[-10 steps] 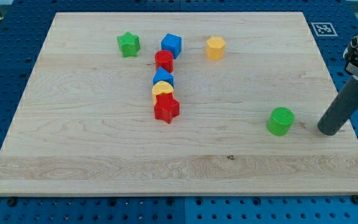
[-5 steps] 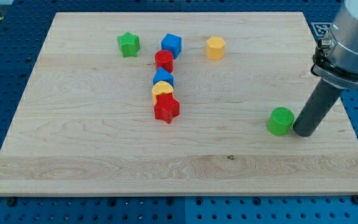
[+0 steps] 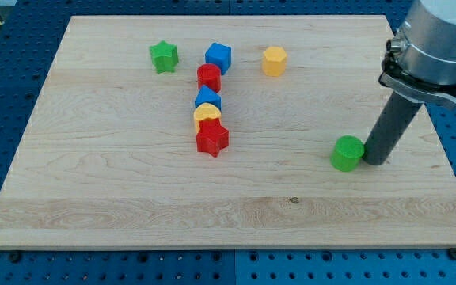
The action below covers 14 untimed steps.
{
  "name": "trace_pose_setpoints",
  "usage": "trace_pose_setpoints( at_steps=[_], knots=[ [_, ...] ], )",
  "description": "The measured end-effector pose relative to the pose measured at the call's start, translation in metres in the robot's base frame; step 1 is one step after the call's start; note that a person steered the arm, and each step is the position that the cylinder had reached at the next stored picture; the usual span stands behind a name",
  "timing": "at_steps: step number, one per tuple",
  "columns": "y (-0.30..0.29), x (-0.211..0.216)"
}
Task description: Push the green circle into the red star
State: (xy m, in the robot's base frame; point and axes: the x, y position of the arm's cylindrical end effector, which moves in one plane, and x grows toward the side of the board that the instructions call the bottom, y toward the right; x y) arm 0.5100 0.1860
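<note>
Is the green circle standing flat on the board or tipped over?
Standing flat: the green circle shows its round top face upward, my tip touching its right side.

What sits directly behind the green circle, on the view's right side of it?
My tip stands right against the green circle on the view's right; the block hides whether they truly touch. The red star lies far toward the view's left.

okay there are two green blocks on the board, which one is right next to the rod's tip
The green circle, toward the view's right. My tip sits right against its right side. The green star lies far off at the view's top left.
</note>
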Motion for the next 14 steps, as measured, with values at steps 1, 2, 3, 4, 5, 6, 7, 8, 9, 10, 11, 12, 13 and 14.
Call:
trace_pose_setpoints(
  at_steps=[1, 2, 3, 4, 5, 6, 7, 8, 9, 10, 11, 12, 13, 14],
  knots=[
    [-0.015, 0.001],
    [-0.029, 0.002],
    [-0.041, 0.002],
    [-0.051, 0.002],
    [-0.059, 0.002],
    [-0.067, 0.002],
    [-0.076, 0.002],
    [-0.084, 0.002],
    [-0.094, 0.002],
    [-0.105, 0.002],
    [-0.116, 0.002],
    [-0.126, 0.002],
    [-0.137, 0.002],
    [-0.147, 0.002]
  ],
)
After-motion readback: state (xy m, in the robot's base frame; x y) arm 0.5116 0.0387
